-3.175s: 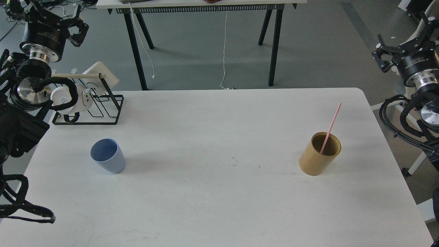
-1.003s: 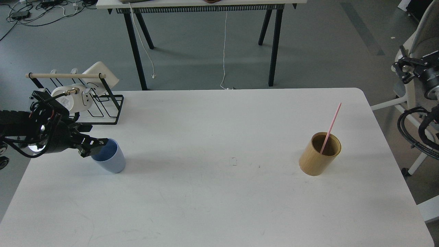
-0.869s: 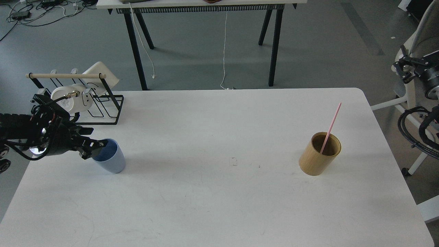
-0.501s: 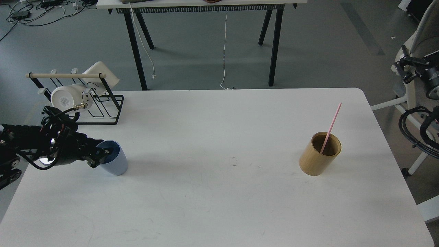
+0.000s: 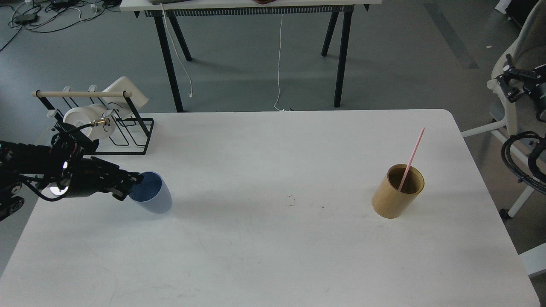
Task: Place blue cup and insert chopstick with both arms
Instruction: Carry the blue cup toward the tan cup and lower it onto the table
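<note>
The blue cup (image 5: pixel 154 198) is held just over the left part of the white table (image 5: pixel 273 256), its mouth leaning toward me. My left gripper (image 5: pixel 129 184) comes in from the left and is closed on the cup's near-left rim. The pink chopstick (image 5: pixel 413 154) leans in the tan cylindrical holder (image 5: pixel 396 192) at the right of the table. My right gripper (image 5: pixel 510 80) is off the table at the far right edge of the view, high above the floor. It is small and dark, and I cannot tell its fingers apart.
A black wire rack (image 5: pixel 132 136) with a pale wooden rod and a white mug (image 5: pixel 83 119) stands at the table's back left, just behind my left arm. A chair (image 5: pixel 518 53) and cables are beside the right arm. Another table's legs (image 5: pixel 170 64) stand beyond.
</note>
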